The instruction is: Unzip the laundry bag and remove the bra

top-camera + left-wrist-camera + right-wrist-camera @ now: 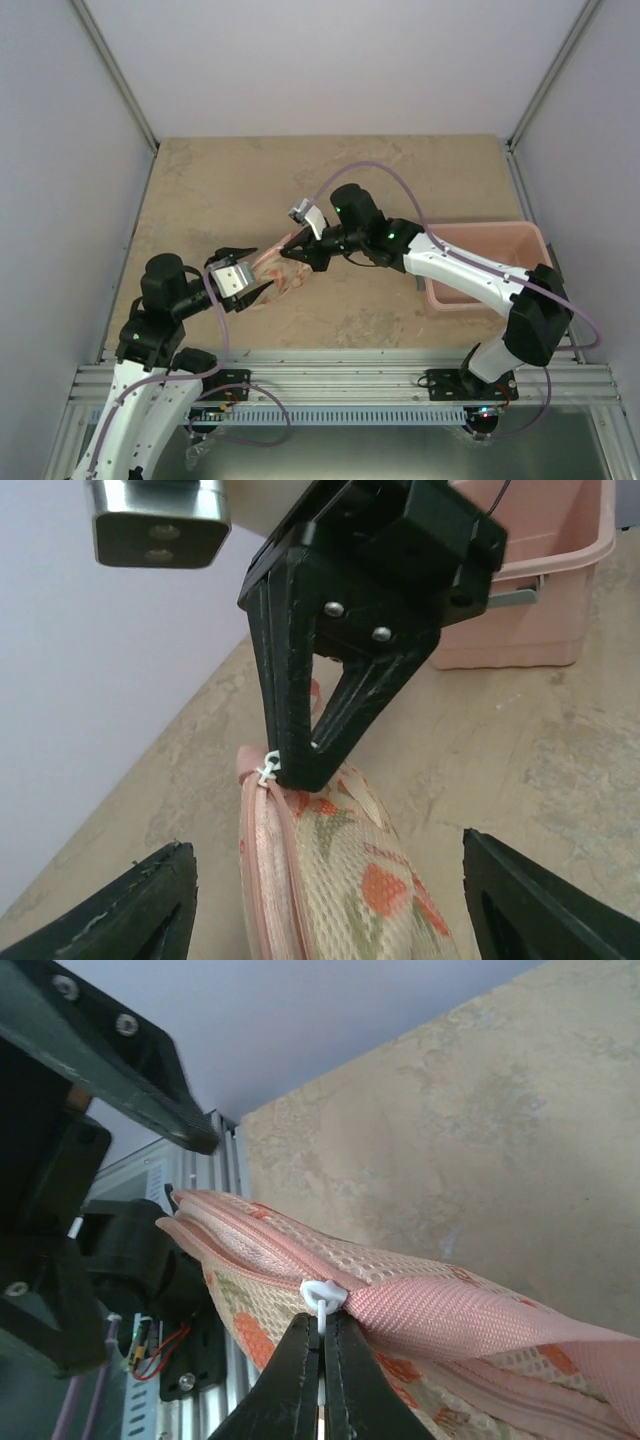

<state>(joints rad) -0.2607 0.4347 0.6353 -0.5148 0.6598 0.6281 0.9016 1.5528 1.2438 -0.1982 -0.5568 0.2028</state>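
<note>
We find the task at its opening stage. The laundry bag (pixel 278 272) hangs in the air between the two arms, held up by the right gripper, with its pink zip rim uppermost. The right gripper (pixel 322 1328) is closed to a thin pinch on the white zip pull (pixel 322 1293); the rim to one side of the pull reads as zipped tight, and on the other side we cannot tell whether the teeth have parted. The left gripper (pixel 325 845) is spread wide with the bag's near end between its fingers; we see no contact there. No bra is visible in any view; we judge it is inside. Outstanding: the full zip run, opening the case, and the extraction itself. The pink tub (pixel 540 600) stands apart at the right.
</note>
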